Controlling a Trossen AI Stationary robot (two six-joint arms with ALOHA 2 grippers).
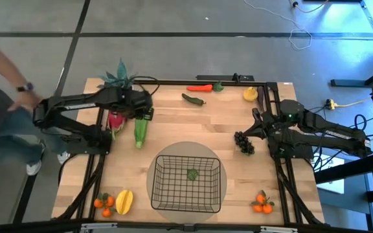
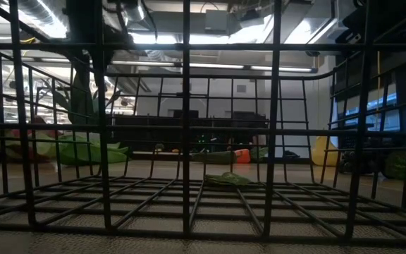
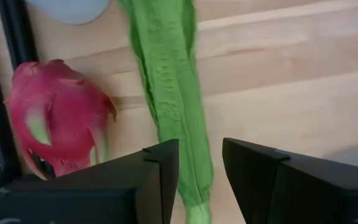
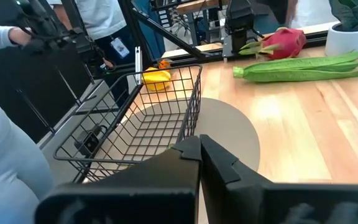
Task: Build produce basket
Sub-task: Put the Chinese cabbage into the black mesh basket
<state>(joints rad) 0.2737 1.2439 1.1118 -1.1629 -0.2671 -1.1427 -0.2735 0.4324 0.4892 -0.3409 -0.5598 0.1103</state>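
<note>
Left gripper [image 3: 201,177] open, fingers high above the long green leafy stalk [image 3: 169,93] at table's far left, pink dragon fruit [image 3: 58,115] just beside. Right gripper [image 4: 199,155] pressed shut, empty, near dark grapes [image 1: 243,142]. Black wire-mesh basket [image 1: 188,184] well apart, front centre. Risk: floppy stalk drooping from an end grip, snagging the rim; nudging the dragon fruit.

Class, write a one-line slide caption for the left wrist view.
Left tool open well above the green stalk, dragon fruit lying beside it on the table.
</note>
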